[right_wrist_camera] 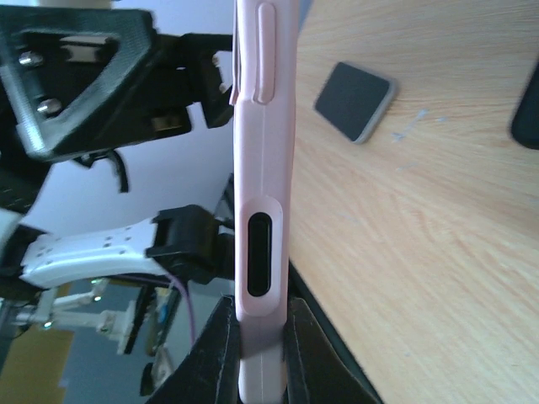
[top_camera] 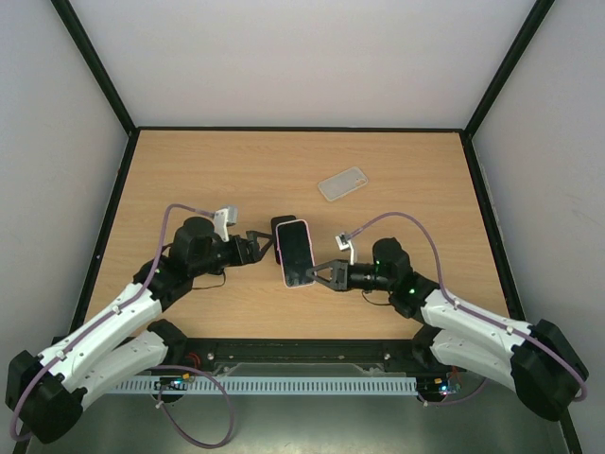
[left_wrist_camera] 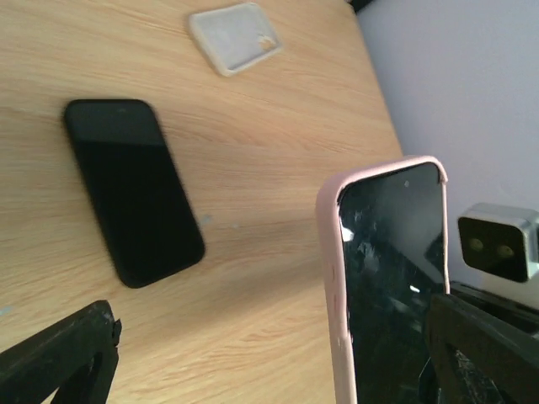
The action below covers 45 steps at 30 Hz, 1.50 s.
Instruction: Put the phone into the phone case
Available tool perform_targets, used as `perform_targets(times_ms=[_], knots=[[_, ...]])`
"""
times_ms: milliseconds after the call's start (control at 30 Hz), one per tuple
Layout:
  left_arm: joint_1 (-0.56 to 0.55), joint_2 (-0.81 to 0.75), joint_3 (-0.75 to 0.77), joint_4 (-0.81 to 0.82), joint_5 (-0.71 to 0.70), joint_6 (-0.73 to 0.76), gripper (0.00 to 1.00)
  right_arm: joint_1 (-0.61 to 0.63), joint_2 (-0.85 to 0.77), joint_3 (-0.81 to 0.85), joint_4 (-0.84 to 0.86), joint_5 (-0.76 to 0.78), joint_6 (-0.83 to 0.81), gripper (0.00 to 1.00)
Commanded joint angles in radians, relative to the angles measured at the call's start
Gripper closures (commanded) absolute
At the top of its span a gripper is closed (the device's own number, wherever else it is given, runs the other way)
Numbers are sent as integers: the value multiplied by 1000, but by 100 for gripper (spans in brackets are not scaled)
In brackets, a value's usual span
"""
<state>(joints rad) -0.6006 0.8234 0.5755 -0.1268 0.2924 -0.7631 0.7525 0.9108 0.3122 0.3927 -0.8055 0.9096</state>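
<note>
My right gripper (top_camera: 312, 276) is shut on the bottom end of the pink phone case (top_camera: 295, 253) and holds it up above the table. Edge-on in the right wrist view, the case (right_wrist_camera: 264, 168) sits pinched between my right gripper's (right_wrist_camera: 257, 353) two fingers. A dark glossy phone screen (left_wrist_camera: 392, 278) fills the case (left_wrist_camera: 333, 278). My left gripper (top_camera: 265, 244) is open just left of the case. In its own view its fingers (left_wrist_camera: 59, 353) stand wide apart, and the case rises near the right one. A second black phone (left_wrist_camera: 135, 189) lies flat on the table.
A clear empty case (top_camera: 342, 183) lies on the wooden table (top_camera: 189, 180) at the back right, also in the left wrist view (left_wrist_camera: 234, 36). The black phone (top_camera: 281, 224) lies just behind the held case. A black frame borders the table.
</note>
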Motion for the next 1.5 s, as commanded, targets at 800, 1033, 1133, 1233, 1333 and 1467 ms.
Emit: perform_targets(times_ms=[800,1033,1133,1233,1333,1467], knots=[[197,-32,-36,-343,-364,-225,0,-285,644,437,-432,200,-352,97],[197,-73,-75,-363,-379,-305,1,-298,747,471,-489,357,-350,81],[197,-60,-68,-384,-376,-319,1,-298,739,467,-485,378,-328,74],[198,-58,-58,-427,-413,-352,1,-298,736,479,-509,436,-294,62],[199,-57,-49,-480,-458,-390,1,-298,736,488,-522,500,-239,54],[199,-55,-38,-507,-470,-393,0,-298,743,499,-502,595,-166,52]])
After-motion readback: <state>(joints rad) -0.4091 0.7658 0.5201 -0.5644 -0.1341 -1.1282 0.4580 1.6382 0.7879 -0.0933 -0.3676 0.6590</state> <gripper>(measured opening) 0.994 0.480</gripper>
